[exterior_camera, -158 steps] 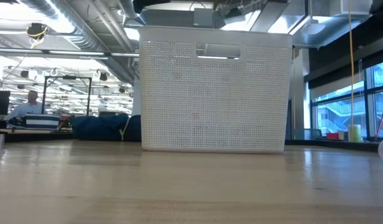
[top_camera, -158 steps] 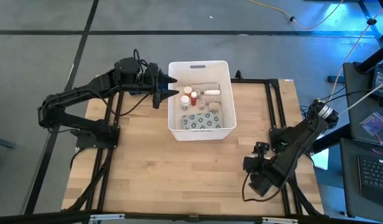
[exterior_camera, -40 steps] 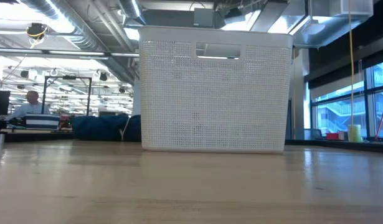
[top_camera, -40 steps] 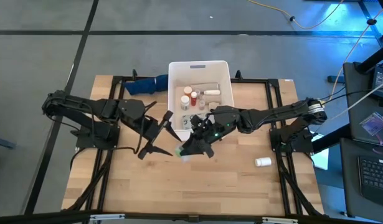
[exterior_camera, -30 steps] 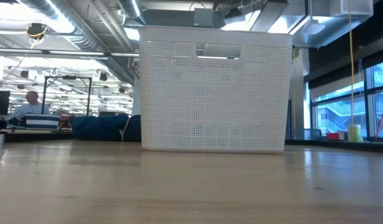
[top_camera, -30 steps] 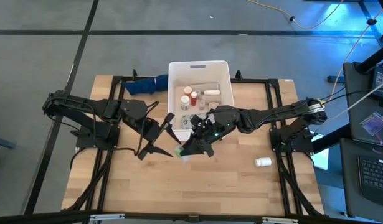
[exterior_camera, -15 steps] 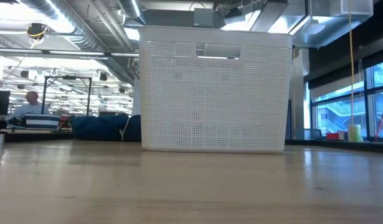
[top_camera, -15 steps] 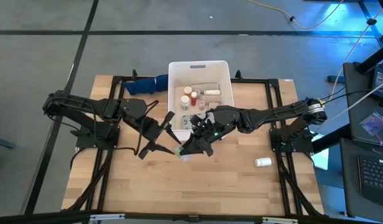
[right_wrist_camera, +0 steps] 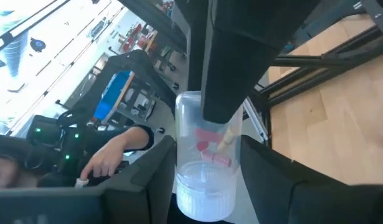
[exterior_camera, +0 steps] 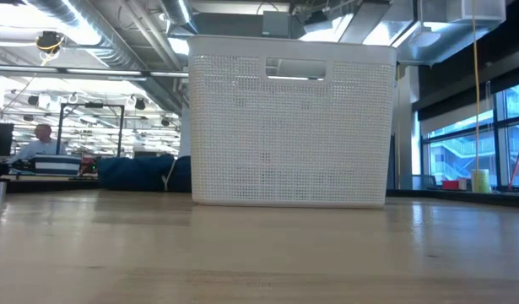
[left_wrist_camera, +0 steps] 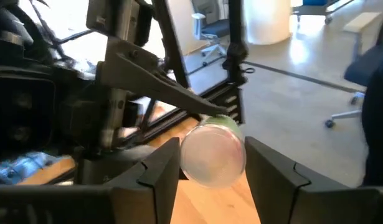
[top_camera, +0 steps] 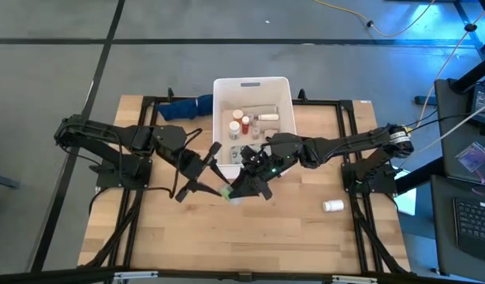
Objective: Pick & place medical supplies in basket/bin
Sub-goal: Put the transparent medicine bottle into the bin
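Observation:
A small clear bottle (top_camera: 230, 194) with pink contents and a green rim hangs in front of the basket (top_camera: 253, 81), between my two grippers. My left gripper (top_camera: 217, 188) comes from the table's left and is shut on it. My right gripper (top_camera: 240, 192) comes from the right and is shut on it too. In the left wrist view the bottle (left_wrist_camera: 213, 155) shows end-on. In the right wrist view the bottle (right_wrist_camera: 207, 168) shows lengthwise. Several medical supplies (top_camera: 254, 126) lie inside the basket (exterior_camera: 289, 127). My left gripper pinches the bottle's round sides (left_wrist_camera: 186, 163) between its two fingers, coming level from the table's left. The fingers lie along the bottle, whose end faces the wrist camera. My right gripper has the bottle's sides (right_wrist_camera: 180, 186) between its two fingers, level from the table's right, lying along it. One left finger (right_wrist_camera: 225, 62) covers the bottle's far half.
A white pill bottle (top_camera: 332, 205) lies on the table at the right, near the right arm's base. A dark blue cloth (top_camera: 183, 106) lies at the far edge, left of the basket. Bare wood fills the near half of the table.
My left gripper has shut on the bottle that my right gripper holds in front of the basket. Both arms have shifted, and the bottle is now held up between them.

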Tool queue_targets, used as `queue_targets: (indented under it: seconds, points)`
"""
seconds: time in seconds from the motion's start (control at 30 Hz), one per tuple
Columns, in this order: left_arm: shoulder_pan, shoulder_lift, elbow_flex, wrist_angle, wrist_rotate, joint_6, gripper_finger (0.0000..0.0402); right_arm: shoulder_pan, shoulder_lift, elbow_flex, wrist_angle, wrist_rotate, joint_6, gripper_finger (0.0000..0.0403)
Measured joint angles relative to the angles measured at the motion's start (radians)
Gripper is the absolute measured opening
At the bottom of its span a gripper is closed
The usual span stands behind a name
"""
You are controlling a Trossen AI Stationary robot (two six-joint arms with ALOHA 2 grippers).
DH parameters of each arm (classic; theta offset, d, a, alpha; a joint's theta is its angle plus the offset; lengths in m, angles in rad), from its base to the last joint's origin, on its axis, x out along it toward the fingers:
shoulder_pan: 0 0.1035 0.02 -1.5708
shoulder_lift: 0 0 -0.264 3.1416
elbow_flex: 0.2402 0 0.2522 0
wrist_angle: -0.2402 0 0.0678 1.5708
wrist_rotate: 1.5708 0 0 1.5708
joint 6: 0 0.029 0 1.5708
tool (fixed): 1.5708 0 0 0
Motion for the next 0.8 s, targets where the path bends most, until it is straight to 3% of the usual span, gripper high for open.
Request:
queue_targets:
  seconds: [0.33, 0.5, 0.67, 0.8]
  points:
    - [-0.007, 0.001, -0.001, -0.015, 0.009, -0.019, 0.0156, -0.024, -0.003, 0.000, 0.013, 0.021, -0.075, 0.0270]
    - [-0.003, -0.030, -0.001, -0.018, 0.003, -0.078, 0.0156, -0.065, -0.020, 0.000, 0.008, 0.037, -0.132, 0.0295]
    - [-0.003, -0.096, -0.001, 0.002, 0.003, -0.199, 0.0156, -0.121, -0.079, 0.000, -0.036, 0.178, -0.252, 0.0297]
    - [-0.002, -0.149, -0.001, 0.082, -0.039, -0.335, 0.0155, -0.153, -0.145, 0.002, -0.051, 0.359, -0.471, 0.0297]
